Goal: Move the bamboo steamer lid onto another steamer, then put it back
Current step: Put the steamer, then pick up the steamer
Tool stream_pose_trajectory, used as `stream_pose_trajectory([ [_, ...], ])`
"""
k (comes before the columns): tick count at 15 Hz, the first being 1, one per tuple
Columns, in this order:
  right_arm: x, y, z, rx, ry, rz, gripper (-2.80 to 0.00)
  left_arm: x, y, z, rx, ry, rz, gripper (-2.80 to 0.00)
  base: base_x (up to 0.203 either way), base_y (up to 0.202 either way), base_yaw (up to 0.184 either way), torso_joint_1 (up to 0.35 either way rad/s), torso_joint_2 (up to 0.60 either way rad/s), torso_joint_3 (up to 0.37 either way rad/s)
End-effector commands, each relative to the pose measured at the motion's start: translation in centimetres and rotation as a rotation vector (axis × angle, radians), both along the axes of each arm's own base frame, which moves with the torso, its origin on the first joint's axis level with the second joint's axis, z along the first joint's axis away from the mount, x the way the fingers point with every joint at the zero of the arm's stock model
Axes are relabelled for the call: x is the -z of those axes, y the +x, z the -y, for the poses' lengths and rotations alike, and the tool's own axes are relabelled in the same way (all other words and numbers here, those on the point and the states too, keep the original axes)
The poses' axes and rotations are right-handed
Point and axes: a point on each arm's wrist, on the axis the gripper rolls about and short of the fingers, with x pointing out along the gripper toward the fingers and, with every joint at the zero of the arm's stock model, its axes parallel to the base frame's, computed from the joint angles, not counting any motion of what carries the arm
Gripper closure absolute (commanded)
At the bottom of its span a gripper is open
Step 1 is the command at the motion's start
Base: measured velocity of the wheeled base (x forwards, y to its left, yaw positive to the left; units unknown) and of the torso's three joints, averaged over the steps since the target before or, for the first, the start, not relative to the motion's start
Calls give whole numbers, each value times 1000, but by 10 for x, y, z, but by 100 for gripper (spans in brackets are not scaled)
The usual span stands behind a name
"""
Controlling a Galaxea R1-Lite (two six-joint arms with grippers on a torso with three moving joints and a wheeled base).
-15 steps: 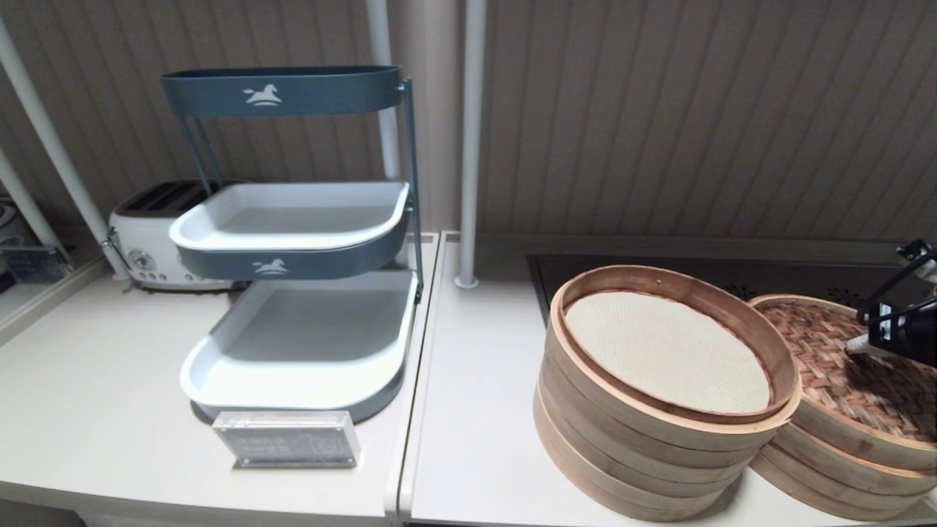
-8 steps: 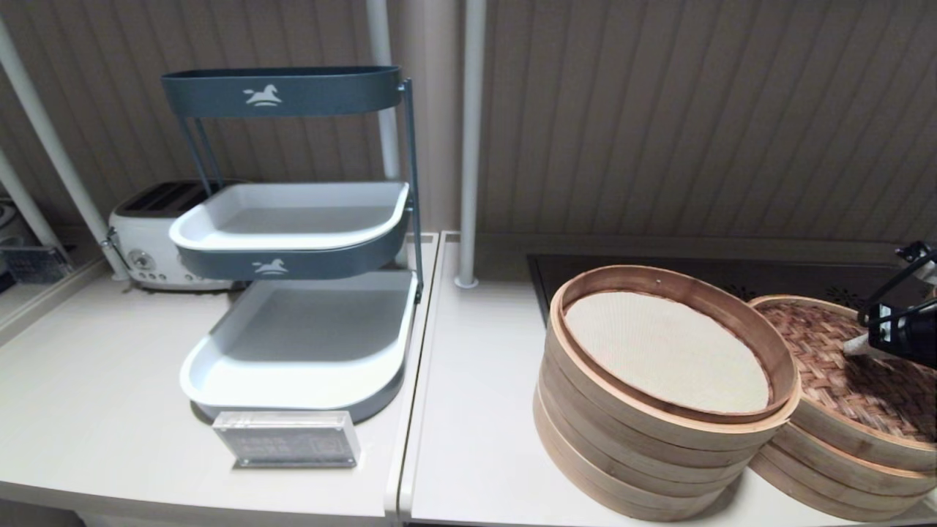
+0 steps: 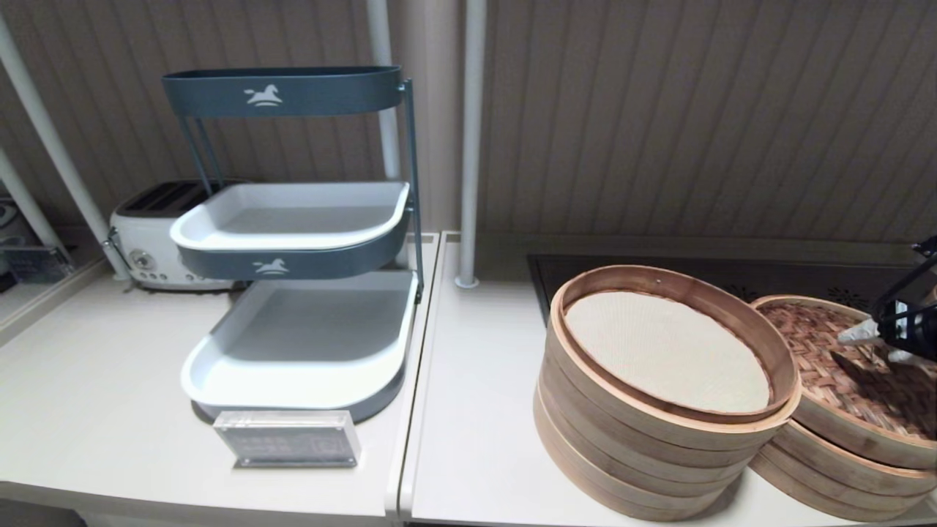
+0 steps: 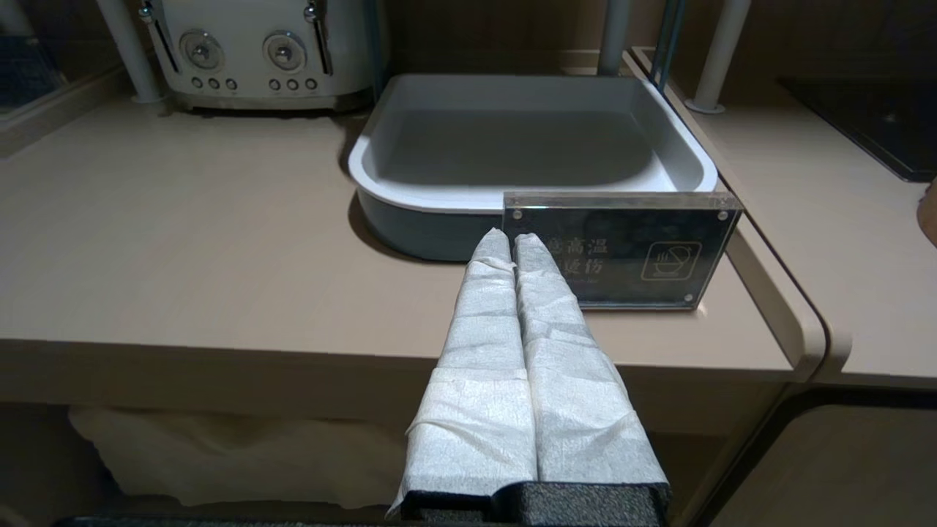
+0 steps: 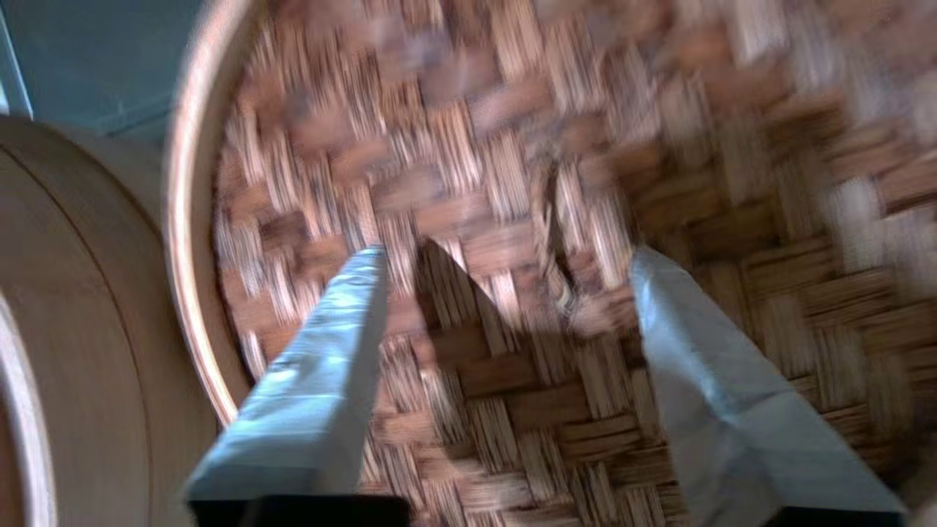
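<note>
The large round bamboo steamer lid (image 3: pixel 842 366), with a reddish-tan woven top and pale bent-wood rim band, lies flat on the low, wide pale-wood bamboo steamer (image 3: pixel 827 465) at the near right of the counter. Its small loop handle (image 5: pixel 553 245) stands at the weave's centre. The steamer's tiers sit stacked, touching the taller stack to its left.
</note>
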Motion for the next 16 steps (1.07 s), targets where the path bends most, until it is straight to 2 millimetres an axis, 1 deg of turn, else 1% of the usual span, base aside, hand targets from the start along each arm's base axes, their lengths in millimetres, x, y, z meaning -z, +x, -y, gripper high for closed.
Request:
stream_pose_trajectory([
  [1, -16, -9, -5, -4, -23, 48, -280, 8, 2, 0, 0, 0, -27, 0, 0, 0, 0, 0, 0, 0],
  [3, -25, -17, -11, -13, -29, 78, -280, 8, 2, 0, 0, 0, -27, 0, 0, 0, 0, 0, 0, 0],
  [7, -36, -28, -19, -19, -45, 110, -280, 8, 2, 0, 0, 0, -27, 0, 0, 0, 0, 0, 0, 0],
  [10, -36, -28, -18, -17, -44, 108, -280, 8, 2, 0, 0, 0, -27, 0, 0, 0, 0, 0, 0, 0],
  [13, -32, -22, -14, -14, -39, 102, -280, 8, 2, 0, 0, 0, -27, 0, 0, 0, 0, 0, 0, 0],
  [14, -32, -21, -13, -11, -38, 102, 0, 8, 2, 0, 0, 0, -27, 0, 0, 0, 0, 0, 0, 0],
  [16, -34, -20, -13, -12, -42, 107, 0, 8, 2, 0, 0, 0, -27, 0, 0, 0, 0, 0, 0, 0],
])
